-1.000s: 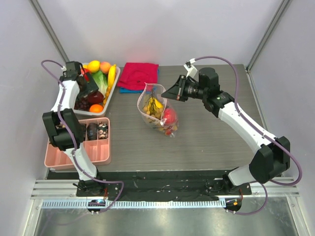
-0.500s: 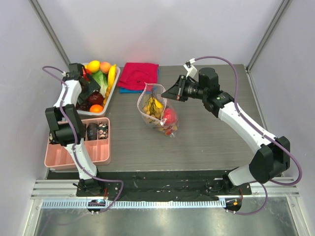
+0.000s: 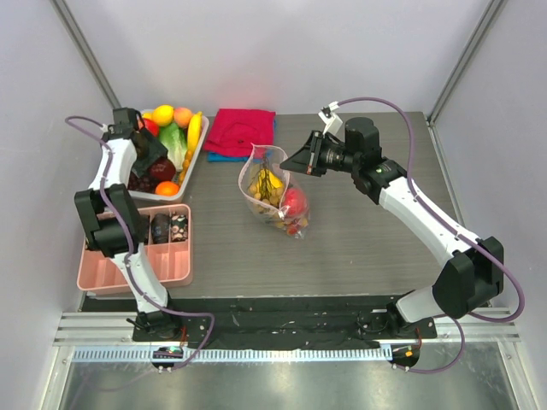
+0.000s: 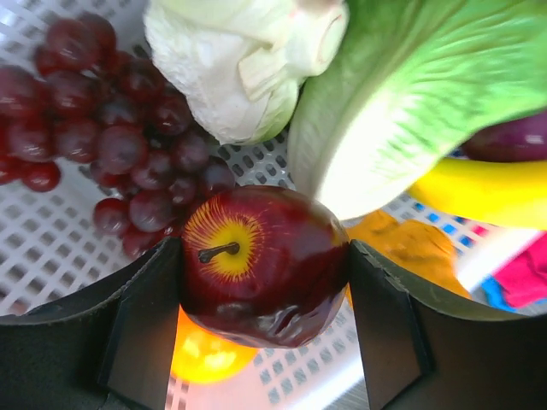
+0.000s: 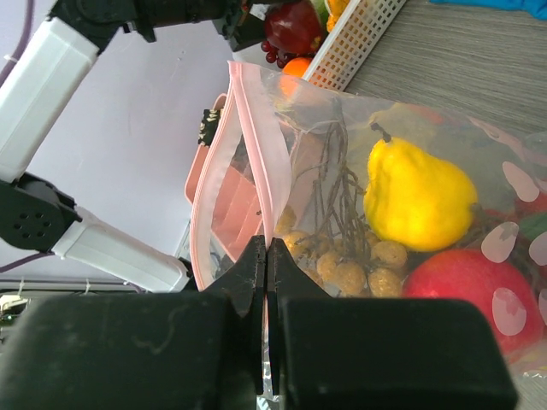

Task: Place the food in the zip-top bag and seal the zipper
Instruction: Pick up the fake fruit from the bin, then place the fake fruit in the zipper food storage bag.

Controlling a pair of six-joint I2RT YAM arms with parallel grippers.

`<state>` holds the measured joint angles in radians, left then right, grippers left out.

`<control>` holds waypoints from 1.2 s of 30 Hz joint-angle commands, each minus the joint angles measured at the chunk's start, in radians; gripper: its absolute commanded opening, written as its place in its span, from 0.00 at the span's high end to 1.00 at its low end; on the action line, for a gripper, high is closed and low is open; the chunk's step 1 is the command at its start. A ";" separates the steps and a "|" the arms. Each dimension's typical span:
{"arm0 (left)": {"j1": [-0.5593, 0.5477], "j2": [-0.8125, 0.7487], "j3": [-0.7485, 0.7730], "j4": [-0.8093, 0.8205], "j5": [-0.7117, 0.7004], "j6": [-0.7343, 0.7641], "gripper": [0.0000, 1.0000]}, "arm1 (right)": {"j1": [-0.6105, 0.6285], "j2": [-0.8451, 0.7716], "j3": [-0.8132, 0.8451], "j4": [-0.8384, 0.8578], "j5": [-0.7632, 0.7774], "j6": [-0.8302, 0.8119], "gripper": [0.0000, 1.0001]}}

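Observation:
My left gripper is down in the white basket at the back left, shut on a dark red apple held between both fingers. Around it lie purple grapes, a lettuce, a banana and an orange. The clear dotted zip-top bag stands in the middle of the table holding a yellow pear, a red fruit and a tan berry cluster. My right gripper is shut on the bag's pink zipper strip and holds the mouth up and open.
A red folded cloth lies on a blue one behind the bag. A pink compartment tray with small items sits at the front left, near the left arm's base.
My left gripper has shifted slightly within the basket. The right arm and the bag have not moved.

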<state>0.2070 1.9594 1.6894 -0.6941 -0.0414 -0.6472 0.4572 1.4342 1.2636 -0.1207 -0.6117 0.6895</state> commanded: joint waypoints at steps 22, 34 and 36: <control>-0.644 -0.516 0.061 0.047 0.134 0.354 0.54 | 0.003 -0.018 -0.015 0.035 0.010 -0.013 0.99; -0.900 -0.498 -0.020 0.031 -0.107 0.442 0.54 | -0.005 -0.015 0.008 0.041 0.001 0.013 0.99; -0.929 -0.491 -0.046 0.031 -0.143 0.448 0.54 | -0.005 -0.017 0.014 0.044 -0.006 0.015 0.99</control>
<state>-0.6918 1.4654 1.6714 -0.6735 -0.0772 -0.2260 0.4561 1.4342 1.2472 -0.1207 -0.6117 0.6914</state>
